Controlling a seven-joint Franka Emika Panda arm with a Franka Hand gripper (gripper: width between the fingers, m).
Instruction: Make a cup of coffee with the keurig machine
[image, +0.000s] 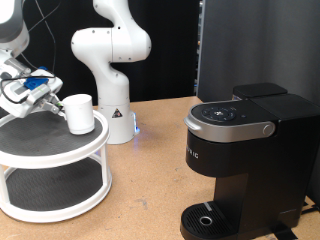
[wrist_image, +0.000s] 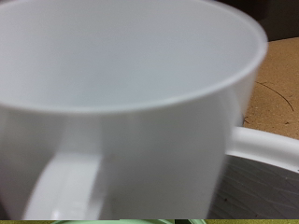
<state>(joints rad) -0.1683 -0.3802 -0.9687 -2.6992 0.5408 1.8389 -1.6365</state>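
On the upper tier of a round white stand (image: 60, 150) at the counter's left edge, the smooth ceramic cup (image: 79, 114) tilts; the end effector (image: 45, 95) touches it, grip unclear. Matte black machine (image: 245, 150) stands well apart, right.

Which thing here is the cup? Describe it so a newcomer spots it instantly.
Find the round two-tier white stand at the exterior view's left. On its top tier, at the pincer, stands the cup: a plain white mug, far smaller than the black coffee machine.
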